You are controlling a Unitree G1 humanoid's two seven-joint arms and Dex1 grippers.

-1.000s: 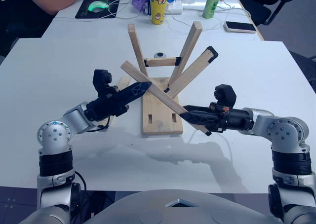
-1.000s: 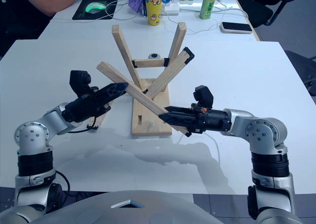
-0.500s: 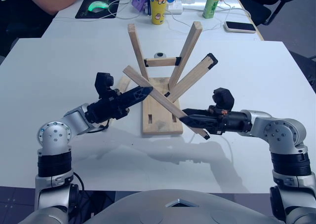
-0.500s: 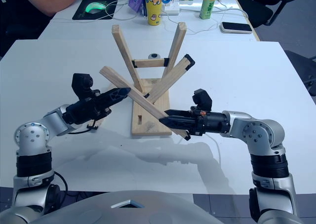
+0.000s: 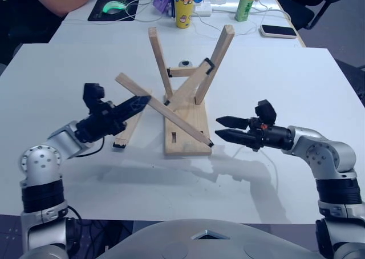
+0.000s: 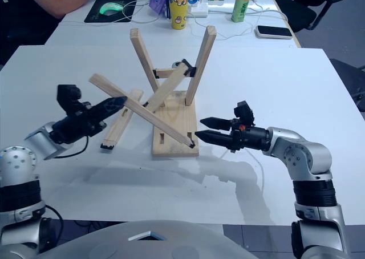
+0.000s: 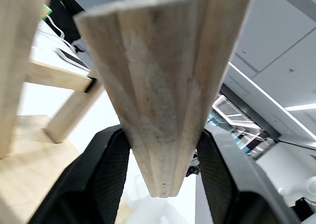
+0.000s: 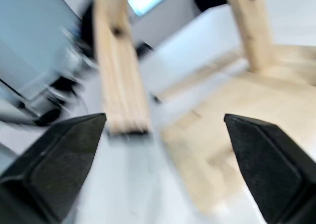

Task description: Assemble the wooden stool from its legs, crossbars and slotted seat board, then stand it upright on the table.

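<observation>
The slotted seat board (image 5: 183,134) lies flat on the white table. Two legs (image 5: 159,59) (image 5: 215,58) joined by a crossbar (image 5: 181,72) rise from its far end, splayed apart. My left gripper (image 5: 141,102) is shut on a long leg (image 5: 171,115) near its raised upper part. That leg slants down toward the board's front right corner, and a crossbar joined to it sticks out behind it. In the left wrist view the leg (image 7: 163,100) is clamped between the fingers (image 7: 111,169). My right gripper (image 5: 219,128) stands open just right of the leg's low end, holding nothing.
A loose wooden piece (image 5: 129,128) lies on the table left of the board. A small round object (image 5: 183,64) sits behind the legs. On the desk beyond are a yellow cup (image 5: 183,8), a green carton (image 5: 246,3), a phone (image 5: 278,31) and a mouse pad (image 5: 111,8).
My right gripper let go of the long leg, opened and drew back to the right. My left gripper carried the leg leftward; its low end now hangs above the board's front right corner.
</observation>
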